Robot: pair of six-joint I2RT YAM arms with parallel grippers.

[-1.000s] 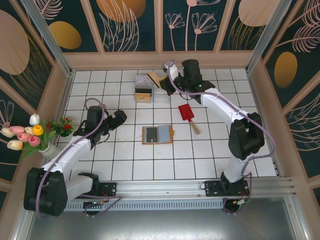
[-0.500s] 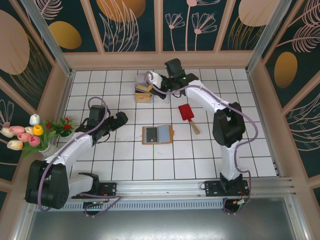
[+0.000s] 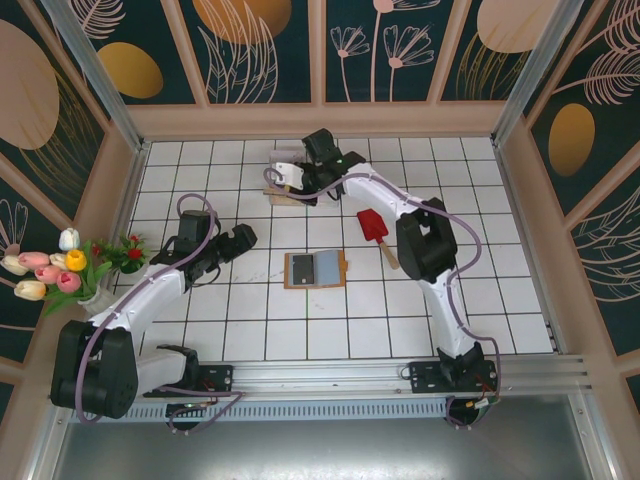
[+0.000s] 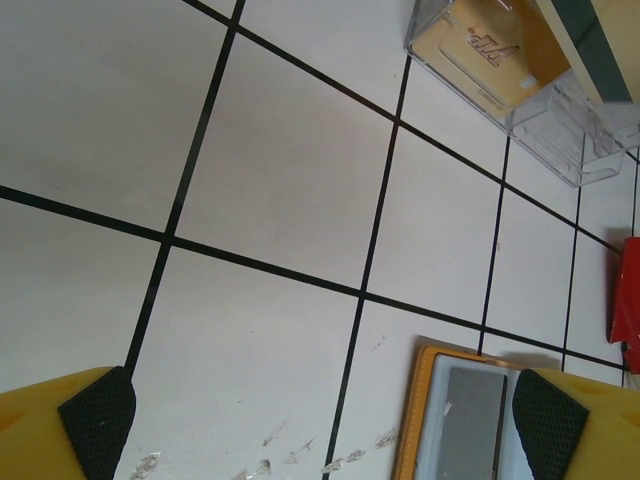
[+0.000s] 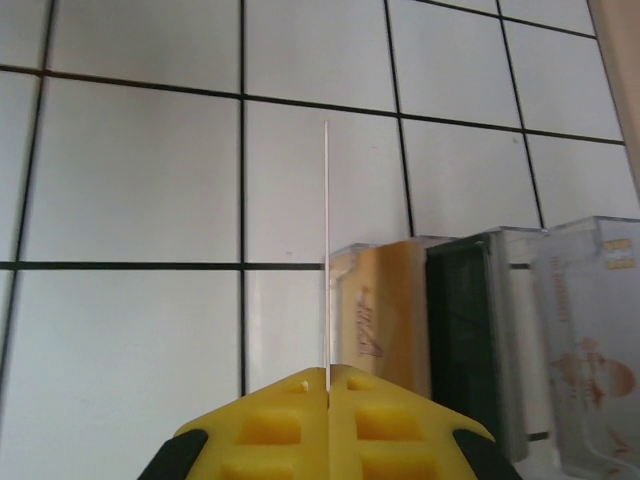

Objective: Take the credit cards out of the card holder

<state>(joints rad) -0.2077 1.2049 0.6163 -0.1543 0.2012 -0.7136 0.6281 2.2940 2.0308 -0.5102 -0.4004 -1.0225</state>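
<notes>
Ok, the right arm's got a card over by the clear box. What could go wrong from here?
The card is pinched at one end by the right fingers, so it may swing or slip and miss the clear box. The card holder lies open with the left fingers spread wide and off it, so nothing pins it for the next pull.

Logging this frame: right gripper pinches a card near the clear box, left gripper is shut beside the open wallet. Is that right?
Not quite: the left gripper is open, not shut; the left wrist view shows its fingers wide apart beside the wallet. The rest holds.
</notes>
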